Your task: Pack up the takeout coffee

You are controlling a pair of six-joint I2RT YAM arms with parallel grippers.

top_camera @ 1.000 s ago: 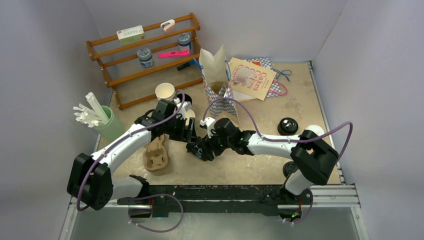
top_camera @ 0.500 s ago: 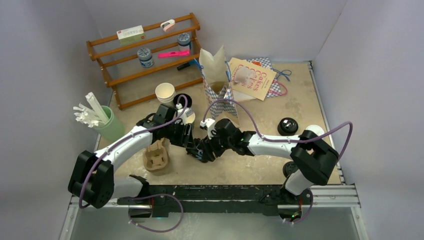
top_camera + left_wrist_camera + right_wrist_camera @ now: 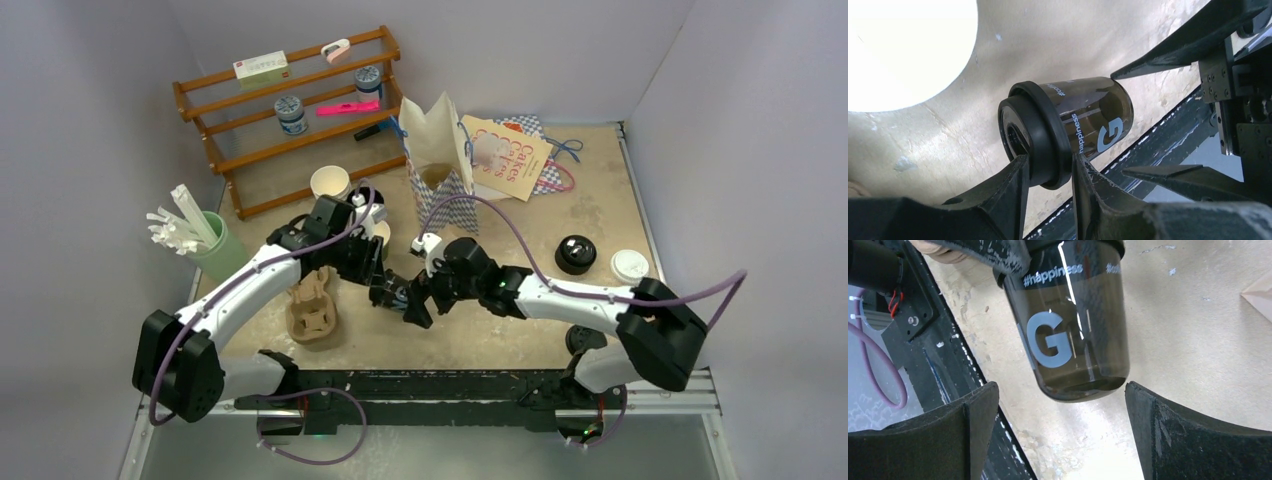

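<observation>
Comparing with one second ago, the left gripper (image 3: 1049, 166) has closed: its fingers now clamp the black lid (image 3: 1035, 135) of the takeout coffee (image 3: 1088, 125). The right gripper (image 3: 1060, 390) has let go; its fingers stand wide apart either side of the cup's base, not touching it. The right arm's elbow has swung toward 3 o'clock, uncovering a white lid (image 3: 630, 265). The cup is held tilted over the beige counter (image 3: 480, 345), just toward 6 o'clock of centre. Grey walls (image 3: 90, 100) enclose the counter. A wooden rack (image 3: 290, 110) stands at 11 o'clock and a paper bag (image 3: 437, 150) at 12 o'clock.
</observation>
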